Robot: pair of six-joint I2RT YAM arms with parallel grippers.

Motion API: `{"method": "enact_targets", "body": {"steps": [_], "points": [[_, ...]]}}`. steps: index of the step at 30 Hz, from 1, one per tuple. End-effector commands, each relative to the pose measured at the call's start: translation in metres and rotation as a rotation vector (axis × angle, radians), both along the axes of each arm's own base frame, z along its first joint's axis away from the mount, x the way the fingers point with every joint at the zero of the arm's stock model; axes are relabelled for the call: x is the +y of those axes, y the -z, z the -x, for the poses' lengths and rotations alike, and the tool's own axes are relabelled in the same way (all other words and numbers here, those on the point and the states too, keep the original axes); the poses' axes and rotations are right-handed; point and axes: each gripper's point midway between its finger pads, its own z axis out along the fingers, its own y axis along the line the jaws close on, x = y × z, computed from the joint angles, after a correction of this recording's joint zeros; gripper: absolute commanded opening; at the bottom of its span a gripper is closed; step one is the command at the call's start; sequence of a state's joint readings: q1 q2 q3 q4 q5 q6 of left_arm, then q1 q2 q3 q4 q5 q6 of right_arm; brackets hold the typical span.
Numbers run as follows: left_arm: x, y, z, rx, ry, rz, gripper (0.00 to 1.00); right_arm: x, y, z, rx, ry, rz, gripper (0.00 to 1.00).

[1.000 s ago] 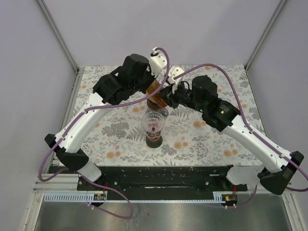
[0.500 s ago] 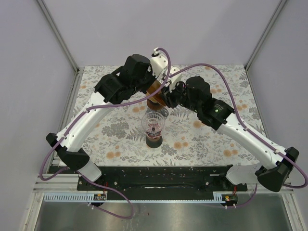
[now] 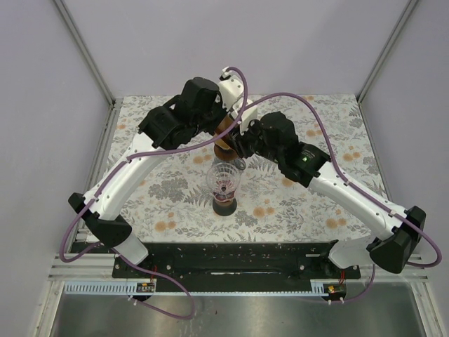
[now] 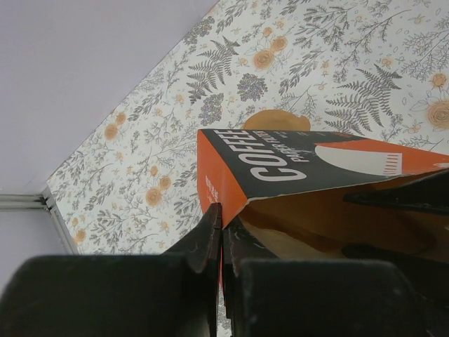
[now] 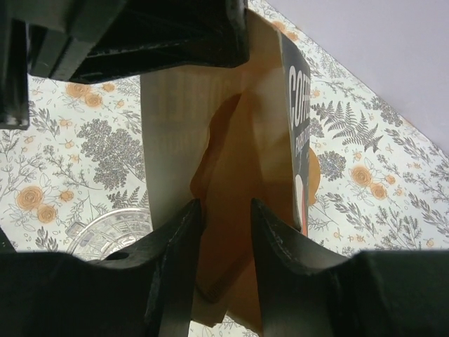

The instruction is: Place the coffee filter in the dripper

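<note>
My left gripper is shut on the edge of an orange and black coffee filter box, holding it up above the table with its opening toward the right arm. The box shows in the top view between the two wrists. My right gripper is open, its fingers reaching into the box on either side of the brown paper filters. The glass dripper stands on a dark base just in front of the box, and its rim shows in the right wrist view.
The floral tablecloth covers the table. Grey walls and metal frame posts enclose the back and sides. The left gripper's black body hangs close above the right fingers.
My right arm has moved left and forward, bringing its gripper up to and into the box opening. The left arm has held the box nearly still.
</note>
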State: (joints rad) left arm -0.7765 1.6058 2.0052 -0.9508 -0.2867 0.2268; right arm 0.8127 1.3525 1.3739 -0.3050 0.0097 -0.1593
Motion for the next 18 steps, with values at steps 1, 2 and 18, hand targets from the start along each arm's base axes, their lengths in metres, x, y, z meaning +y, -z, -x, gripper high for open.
{"method": "enact_targets", "body": {"steps": [1, 2, 18], "points": [[-0.005, -0.032, 0.001, -0.045, -0.001, 0.114, 0.00, 0.001, -0.011, -0.007, -0.037, 0.050, -0.020, 0.43], [-0.005, -0.032, 0.002, -0.044, 0.000, 0.119, 0.00, 0.001, -0.010, -0.008, -0.036, 0.054, -0.017, 0.41], [0.010, -0.017, -0.017, -0.049, -0.060, 0.085, 0.00, -0.009, -0.079, -0.004, -0.153, 0.071, -0.122, 0.00]]}}
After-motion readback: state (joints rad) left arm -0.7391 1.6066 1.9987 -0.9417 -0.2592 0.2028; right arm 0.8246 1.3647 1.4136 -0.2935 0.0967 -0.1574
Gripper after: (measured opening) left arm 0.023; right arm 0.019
